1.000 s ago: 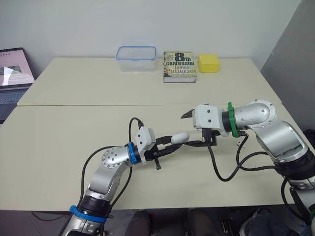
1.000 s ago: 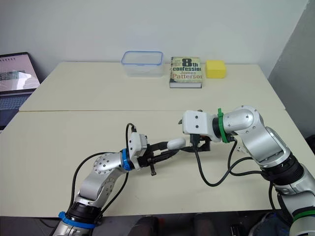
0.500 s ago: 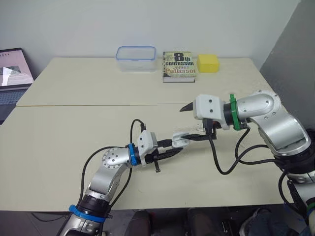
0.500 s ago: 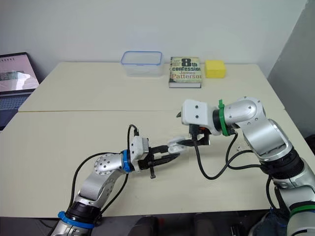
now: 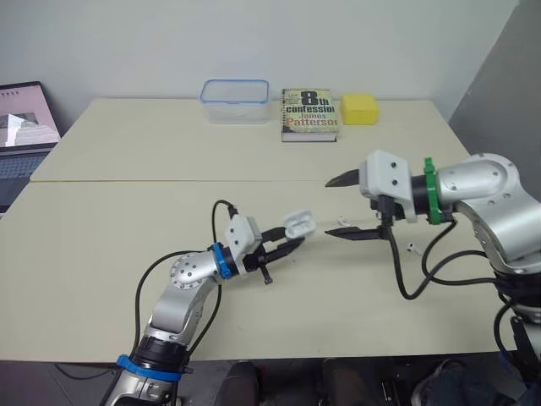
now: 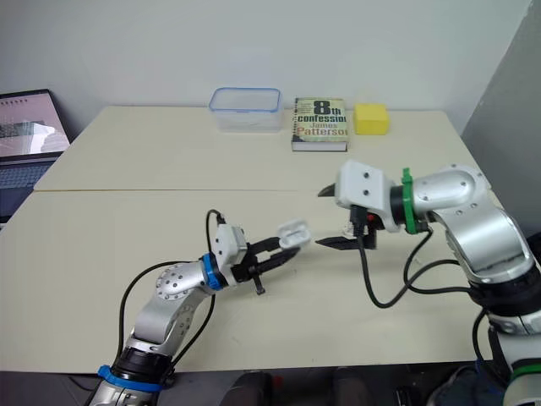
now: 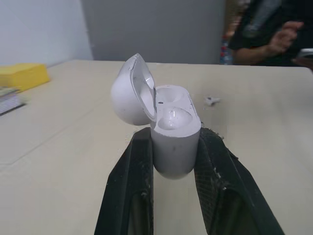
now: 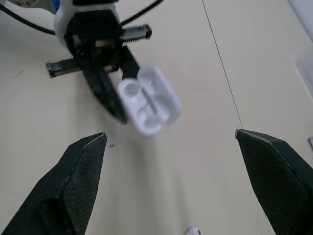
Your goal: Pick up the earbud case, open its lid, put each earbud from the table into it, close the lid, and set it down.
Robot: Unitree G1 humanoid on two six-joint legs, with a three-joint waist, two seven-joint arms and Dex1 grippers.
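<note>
Forward-stretched, left claw (image 5: 292,237) grips the open earbud case (image 7: 173,137) above the table (image 5: 127,211).

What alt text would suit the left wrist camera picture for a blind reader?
A white earbud case, its lid flipped open, is held between the two black fingers of the left gripper over a beige table. One small earbud lies on the table beyond it.
</note>
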